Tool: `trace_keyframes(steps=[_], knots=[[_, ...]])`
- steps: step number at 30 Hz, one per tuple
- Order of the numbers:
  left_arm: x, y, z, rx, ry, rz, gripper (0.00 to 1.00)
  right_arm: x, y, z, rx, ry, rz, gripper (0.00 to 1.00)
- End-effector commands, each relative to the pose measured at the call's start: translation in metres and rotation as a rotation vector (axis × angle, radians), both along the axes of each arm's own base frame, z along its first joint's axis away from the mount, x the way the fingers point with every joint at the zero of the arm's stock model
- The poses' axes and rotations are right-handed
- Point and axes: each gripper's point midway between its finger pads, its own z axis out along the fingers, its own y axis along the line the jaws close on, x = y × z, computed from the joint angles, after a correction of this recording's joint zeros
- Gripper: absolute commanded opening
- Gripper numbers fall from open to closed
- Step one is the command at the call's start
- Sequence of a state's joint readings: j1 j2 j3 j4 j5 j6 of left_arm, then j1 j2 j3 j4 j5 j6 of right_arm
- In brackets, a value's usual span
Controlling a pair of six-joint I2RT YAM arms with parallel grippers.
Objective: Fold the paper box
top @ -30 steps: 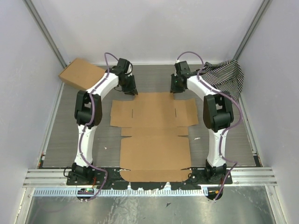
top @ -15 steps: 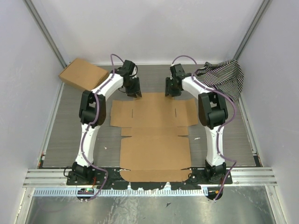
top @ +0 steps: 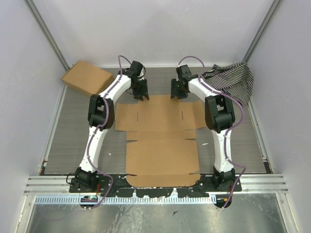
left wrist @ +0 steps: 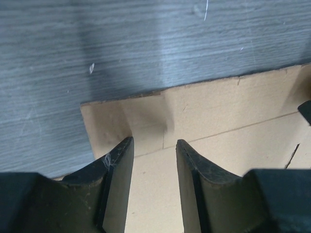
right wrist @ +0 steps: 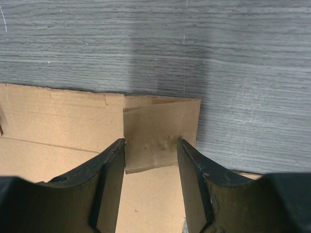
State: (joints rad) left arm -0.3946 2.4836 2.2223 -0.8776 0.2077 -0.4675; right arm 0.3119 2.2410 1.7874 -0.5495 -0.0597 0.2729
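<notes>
Parted jaws on both arms are hovering low over the far edge of the paper box [top: 163, 145] with nothing between them. The box is lying as a flat sheet on the counter [top: 73, 141] between the two bases. We are judging the folding as barely begun, with the far flap waiting to be lifted. The left arm [top: 104, 97] is reaching forward and bending inward to the sheet's far-left corner. The right arm [top: 219, 114] is mirroring it, its fingers [right wrist: 109, 179] straddling a small creased tab [right wrist: 160, 133]. Next we are needing both to drop, pinch the edge and raise it together evenly
</notes>
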Motion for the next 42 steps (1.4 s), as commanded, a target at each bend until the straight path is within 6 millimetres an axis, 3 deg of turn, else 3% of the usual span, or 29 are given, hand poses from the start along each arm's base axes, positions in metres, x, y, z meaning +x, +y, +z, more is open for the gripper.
trace_keyframes(steps=[1, 5, 10, 13, 16, 20, 24, 29, 35, 42], knots=[[0.003, -0.002, -0.002, 0.014, 0.008, -0.021, 0.48, 0.004, 0.005, -0.002, 0.014, 0.006, -0.013, 0.52], [0.01, 0.004, 0.024, 0.007, -0.043, -0.013, 0.52, 0.009, 0.0, 0.026, 0.008, -0.053, -0.035, 0.58], [0.011, 0.026, 0.063, -0.002, -0.095, 0.028, 0.6, 0.008, -0.02, 0.076, -0.002, -0.143, -0.101, 0.72], [0.0, 0.041, 0.086, -0.007, -0.122, 0.06, 0.63, -0.004, -0.041, 0.101, 0.007, -0.171, -0.157, 0.8], [-0.03, 0.055, 0.102, -0.007, -0.13, 0.086, 0.64, -0.029, -0.061, 0.113, 0.033, -0.168, -0.195, 0.86], [-0.077, 0.069, 0.096, -0.031, -0.121, 0.12, 0.67, -0.078, -0.074, 0.094, 0.076, -0.092, -0.194, 0.92], [-0.126, 0.08, 0.073, -0.056, -0.083, 0.147, 0.68, -0.135, -0.07, 0.056, 0.14, 0.011, -0.168, 0.93], [-0.171, 0.084, 0.049, -0.117, -0.04, 0.163, 0.68, -0.189, -0.071, 0.032, 0.194, 0.048, -0.179, 0.93], [-0.194, 0.093, 0.032, -0.108, -0.032, 0.175, 0.68, -0.216, -0.077, 0.017, 0.188, 0.07, -0.191, 0.93], [-0.207, 0.093, 0.01, -0.119, 0.02, 0.196, 0.68, -0.22, -0.073, 0.008, 0.204, 0.085, -0.169, 0.92]])
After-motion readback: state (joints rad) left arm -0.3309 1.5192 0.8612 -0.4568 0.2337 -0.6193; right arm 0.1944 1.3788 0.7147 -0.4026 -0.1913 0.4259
